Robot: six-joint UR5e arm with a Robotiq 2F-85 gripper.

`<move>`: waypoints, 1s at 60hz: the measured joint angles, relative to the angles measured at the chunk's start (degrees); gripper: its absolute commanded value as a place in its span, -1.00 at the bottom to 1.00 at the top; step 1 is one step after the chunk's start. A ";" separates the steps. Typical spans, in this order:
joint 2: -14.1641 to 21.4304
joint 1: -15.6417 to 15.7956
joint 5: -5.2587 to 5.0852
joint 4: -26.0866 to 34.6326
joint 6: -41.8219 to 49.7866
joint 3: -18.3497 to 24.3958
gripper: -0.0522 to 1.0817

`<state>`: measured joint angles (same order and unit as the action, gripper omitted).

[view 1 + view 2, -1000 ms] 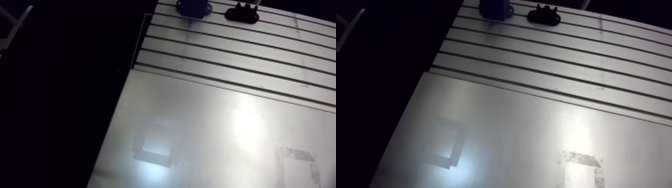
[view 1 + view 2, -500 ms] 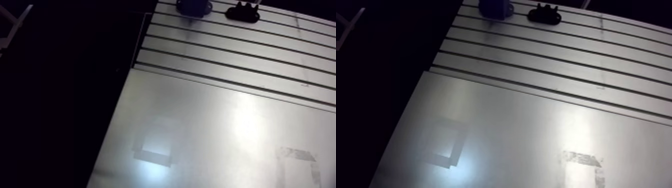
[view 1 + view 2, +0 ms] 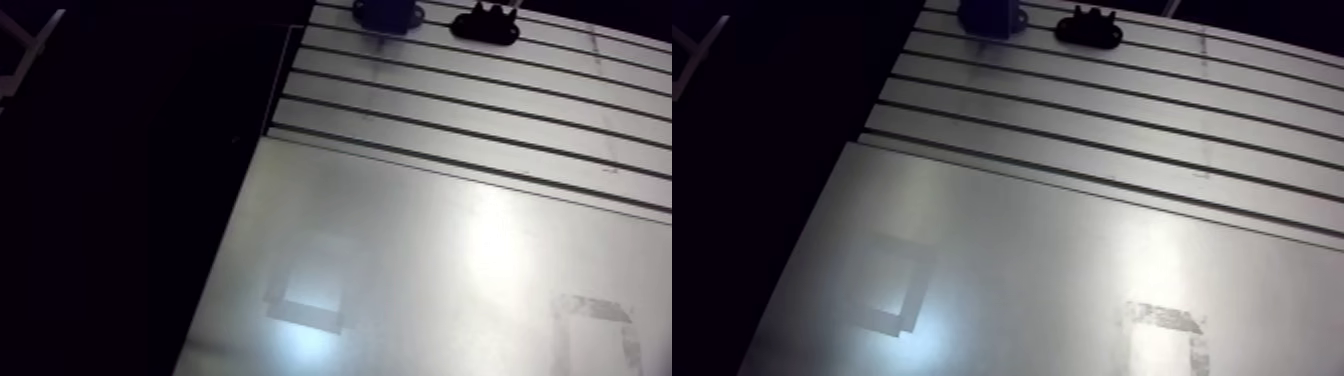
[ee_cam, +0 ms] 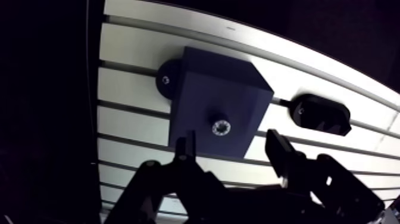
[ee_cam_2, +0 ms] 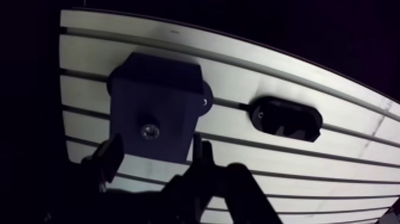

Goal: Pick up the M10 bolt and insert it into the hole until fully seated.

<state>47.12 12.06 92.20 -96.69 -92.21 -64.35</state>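
1. The pincer (image 4: pixel 233 142) is spread, with nothing between its fingers.
2. Just ahead of it, the M10 bolt (image 4: pixel 221 127) sits sunk in the top of a dark blue block (image 4: pixel 205 83), with only its head showing.
3. Beside the block and apart from it, a black holder (image 4: pixel 320 113) lies on the slotted counter (image 4: pixel 134 56).
4. In the arm view, both sit near the counter's far edge, beyond a smooth plate (image 3: pixel 420 260).

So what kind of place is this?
Likely a robot test bench: a slotted metal table, a dark block with a bolt in its hole, and a robot's open claw hovering over it.
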 measured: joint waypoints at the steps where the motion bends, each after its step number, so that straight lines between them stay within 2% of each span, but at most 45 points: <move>1: 0.02 0.00 0.03 -0.13 -0.02 -0.02 -0.90; 11: 0.23 -0.01 0.25 -0.72 -0.09 -0.09 -0.90; 23: 1.51 -0.13 0.04 0.28 -0.12 -0.07 -0.90; 37: 5.64 -0.79 -0.01 3.96 -0.29 -1.01 -0.90; 60: 13.97 -3.13 0.20 6.05 -1.29 -5.96 -0.90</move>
<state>61.09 8.93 92.39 -90.64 -93.49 -70.31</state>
